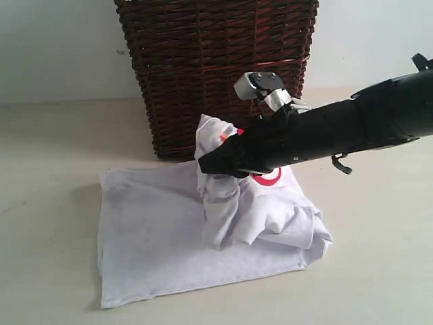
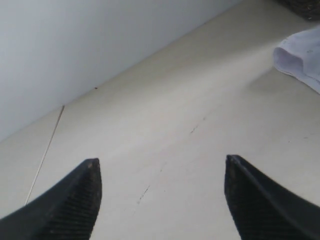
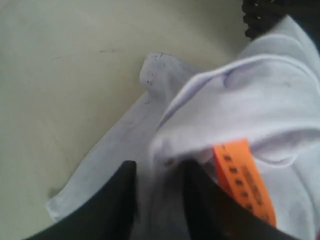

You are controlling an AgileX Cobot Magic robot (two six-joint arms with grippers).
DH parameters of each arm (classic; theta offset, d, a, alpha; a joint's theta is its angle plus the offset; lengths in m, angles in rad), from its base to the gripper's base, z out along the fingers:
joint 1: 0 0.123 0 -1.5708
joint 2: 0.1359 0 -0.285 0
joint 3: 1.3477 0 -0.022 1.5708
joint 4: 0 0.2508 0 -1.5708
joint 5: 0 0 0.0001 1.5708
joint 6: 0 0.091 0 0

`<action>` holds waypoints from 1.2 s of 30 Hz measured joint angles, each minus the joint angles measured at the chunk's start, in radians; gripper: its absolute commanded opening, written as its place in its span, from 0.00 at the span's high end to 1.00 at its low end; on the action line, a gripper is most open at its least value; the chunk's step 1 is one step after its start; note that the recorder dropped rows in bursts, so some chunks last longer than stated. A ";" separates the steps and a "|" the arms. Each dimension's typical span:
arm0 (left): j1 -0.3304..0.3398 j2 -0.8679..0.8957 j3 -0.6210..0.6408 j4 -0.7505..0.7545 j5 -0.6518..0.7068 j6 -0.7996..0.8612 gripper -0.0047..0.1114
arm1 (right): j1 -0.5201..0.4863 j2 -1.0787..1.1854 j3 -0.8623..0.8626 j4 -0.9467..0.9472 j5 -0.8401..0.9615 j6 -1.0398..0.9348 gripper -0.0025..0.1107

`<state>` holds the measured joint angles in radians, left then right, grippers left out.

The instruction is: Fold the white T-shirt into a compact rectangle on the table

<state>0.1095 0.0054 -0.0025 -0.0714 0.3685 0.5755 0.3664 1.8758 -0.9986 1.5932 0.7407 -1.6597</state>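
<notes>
The white T-shirt (image 1: 155, 230) lies partly flat on the beige table (image 1: 54, 169), its right part bunched up and lifted. My right gripper (image 1: 215, 164) reaches across from the right and is part open around a raised fold of the shirt near the collar. In the right wrist view its black fingers (image 3: 117, 200) stand apart around white cloth (image 3: 260, 95) beside the orange neck tag (image 3: 245, 180). Red lettering peeks out below the arm (image 1: 267, 179). My left gripper (image 2: 160, 172) is open over bare table, with only a corner of the shirt (image 2: 300, 55) far off.
A dark wicker basket (image 1: 216, 68) stands right behind the shirt, against the pale wall (image 1: 54, 47). Bare table stretches to the left and in front of the shirt. The left arm is out of the exterior view.
</notes>
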 measured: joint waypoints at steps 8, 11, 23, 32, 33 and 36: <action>0.000 0.000 0.000 0.000 0.000 0.000 0.38 | 0.016 -0.020 0.000 0.075 -0.058 -0.079 0.46; 0.000 0.000 0.000 0.000 0.000 0.000 0.38 | 0.016 -0.050 -0.003 -0.031 -0.197 -0.056 0.61; 0.000 0.000 0.000 0.000 0.000 0.000 0.38 | 0.006 0.079 -0.008 -1.248 -0.239 0.804 0.98; 0.000 0.000 0.000 0.000 0.000 0.000 0.38 | -0.302 -0.018 0.001 -1.477 0.028 0.841 0.95; 0.000 0.000 0.000 0.000 0.000 0.000 0.38 | -0.323 -0.040 0.001 -1.482 0.030 0.844 0.91; 0.000 0.000 0.000 0.000 0.000 0.000 0.38 | -0.328 -0.086 0.002 -1.441 0.048 0.814 0.59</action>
<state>0.1095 0.0054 -0.0025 -0.0714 0.3685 0.5755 0.0381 1.7898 -0.9963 0.1523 0.7883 -0.8460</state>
